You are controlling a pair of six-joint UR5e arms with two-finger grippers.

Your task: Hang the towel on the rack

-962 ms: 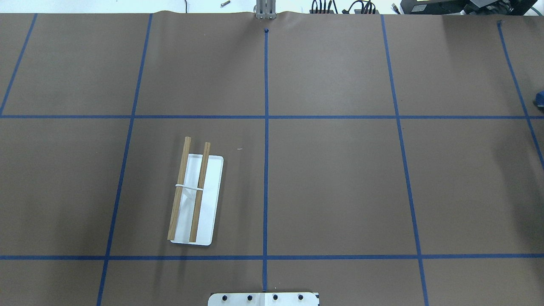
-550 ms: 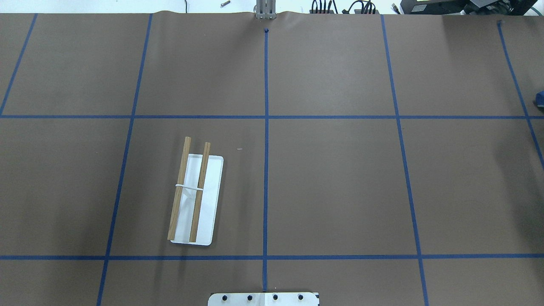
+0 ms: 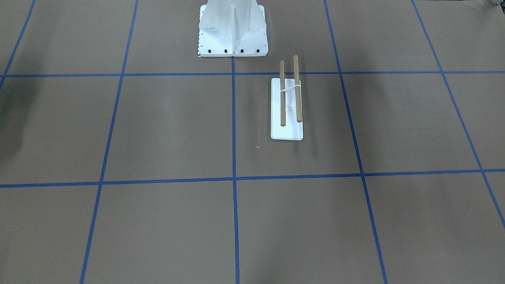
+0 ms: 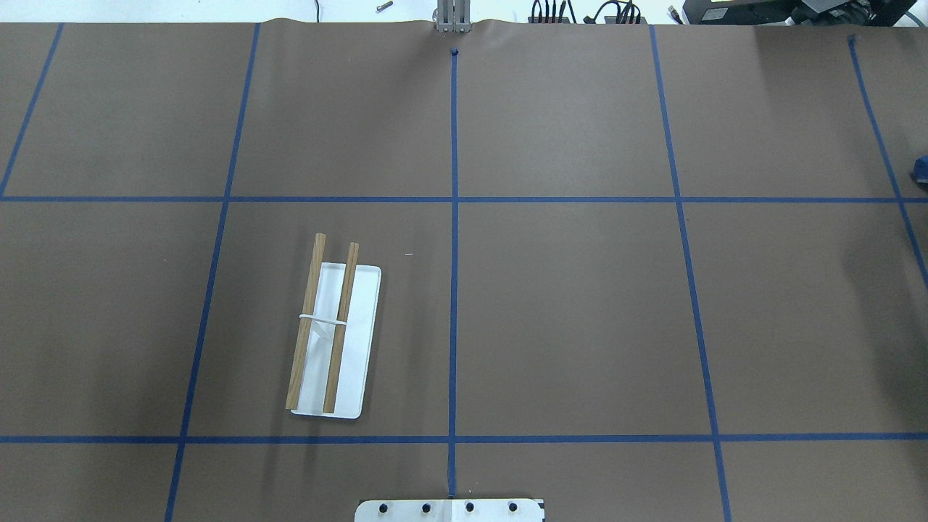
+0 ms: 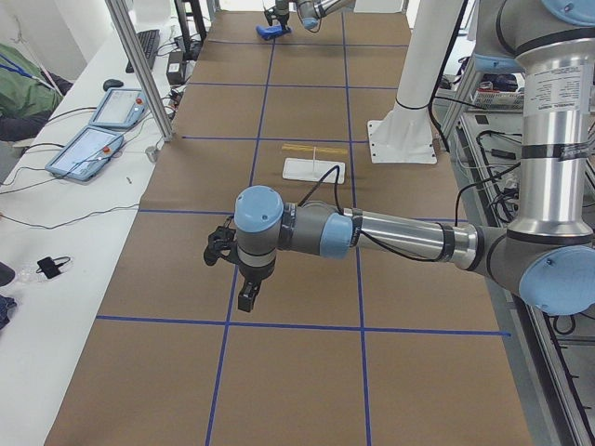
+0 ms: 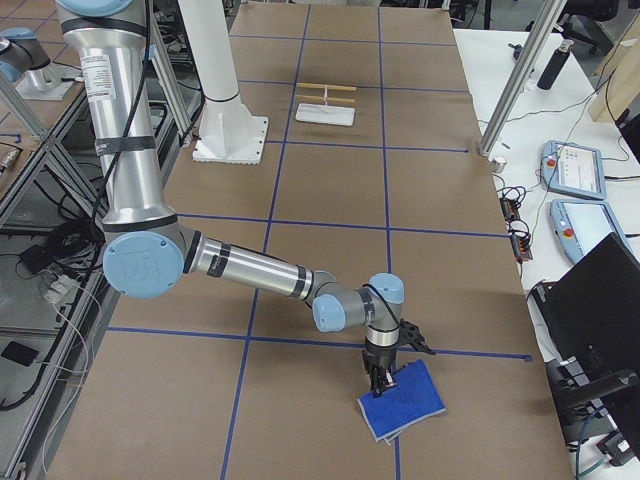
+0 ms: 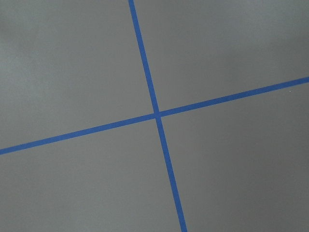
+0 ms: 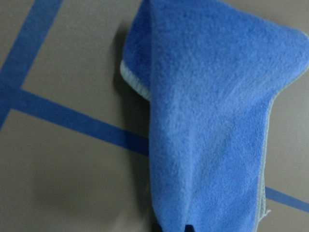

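Towel (image 8: 207,96), bright blue, pinched by right end effector (image 6: 379,379), left end effector (image 5: 247,297) state unclear

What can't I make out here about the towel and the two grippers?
- Right gripper: right wrist view's bottom edge cuts off its fingertips, so its hold on the towel is unclear.
- Towel, overhead view: all but a sliver lies past the right edge.
- Left gripper: whether it's open or closed is unclear.
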